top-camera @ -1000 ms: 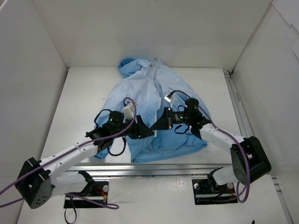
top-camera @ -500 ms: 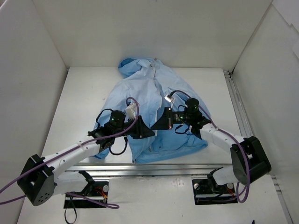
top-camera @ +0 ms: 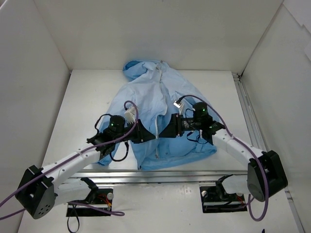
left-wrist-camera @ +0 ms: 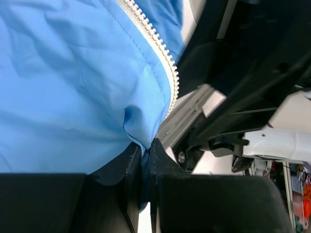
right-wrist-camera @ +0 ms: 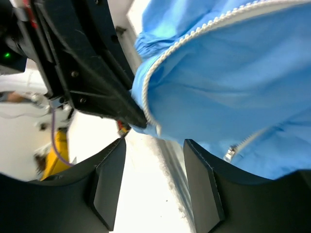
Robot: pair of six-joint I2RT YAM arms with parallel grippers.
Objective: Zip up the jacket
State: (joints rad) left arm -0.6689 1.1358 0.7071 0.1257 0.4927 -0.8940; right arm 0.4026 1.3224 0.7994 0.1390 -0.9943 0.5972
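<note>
jacket [top-camera: 150,97] lengthwise, hood [top-camera: 141,68] at far end, left pincer [left-wrist-camera: 145,146] pinching it, right pincer [right-wrist-camera: 154,145] released

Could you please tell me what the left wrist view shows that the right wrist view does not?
Only the left wrist view shows a fold of the jacket wedged in the left gripper, jaws shut. Only the right wrist view shows the right gripper with jaws apart and empty, and what looks like the metal zipper slider. Both show light-blue fabric edged with white zipper teeth.
</note>
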